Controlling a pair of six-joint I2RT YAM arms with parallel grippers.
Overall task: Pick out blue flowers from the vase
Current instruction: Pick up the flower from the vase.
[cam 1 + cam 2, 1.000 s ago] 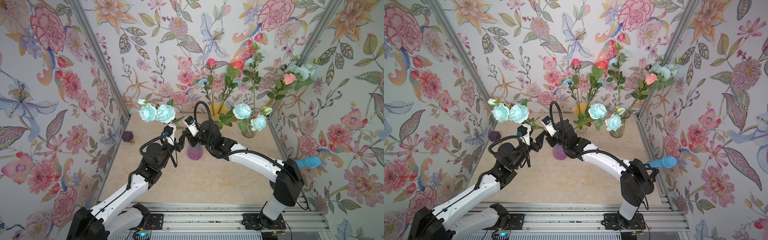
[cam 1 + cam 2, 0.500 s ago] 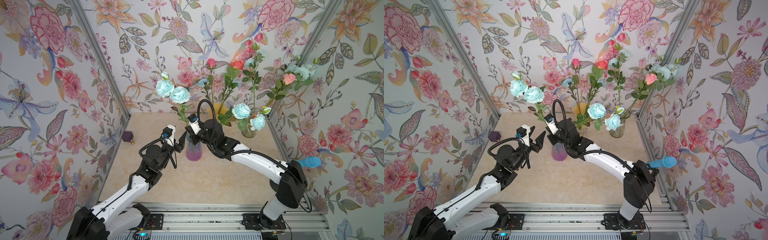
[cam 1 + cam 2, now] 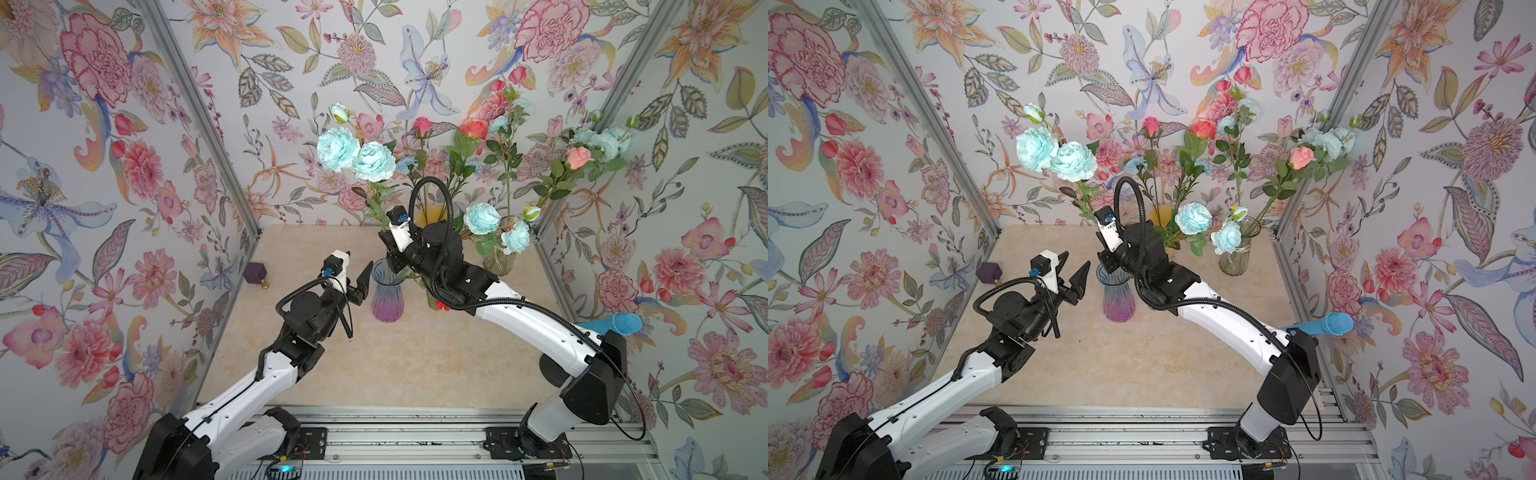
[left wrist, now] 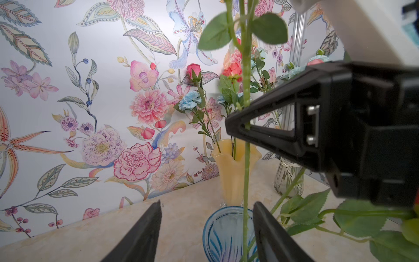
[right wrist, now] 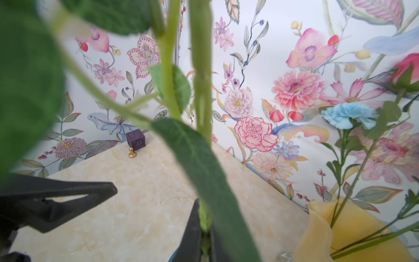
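A spray of pale blue flowers [image 3: 356, 154] [image 3: 1054, 154] stands nearly upright. Its long green stem [image 4: 246, 177] runs down into the mouth of the blue-and-purple glass vase [image 3: 387, 297] [image 3: 1118, 297] [image 4: 223, 233]. My right gripper [image 3: 384, 241] [image 4: 233, 127] [image 5: 205, 233] is shut on that stem just above the vase rim. Beside the vase, my left gripper [image 3: 357, 266] [image 3: 1073, 266] [image 4: 207, 204] is open, holding nothing. More blue flowers [image 3: 498, 228] sit in the clear vase [image 3: 498, 262]. A small one [image 5: 348, 114] stands in the yellow vase [image 4: 234, 167].
Red and coral roses [image 3: 473, 129] stand among the back vases. A purple cube [image 3: 255, 272] [image 5: 135, 140] sits by the left wall. A blue microphone [image 3: 619, 324] pokes out by the right arm's elbow. Leaves and something red [image 3: 440, 306] lie under the right wrist.
The blue spray has swung from leaning left to nearly upright over the blue-and-purple vase. The right jaws have closed tight on its stem. The left gripper has stayed open, now beside the vase.
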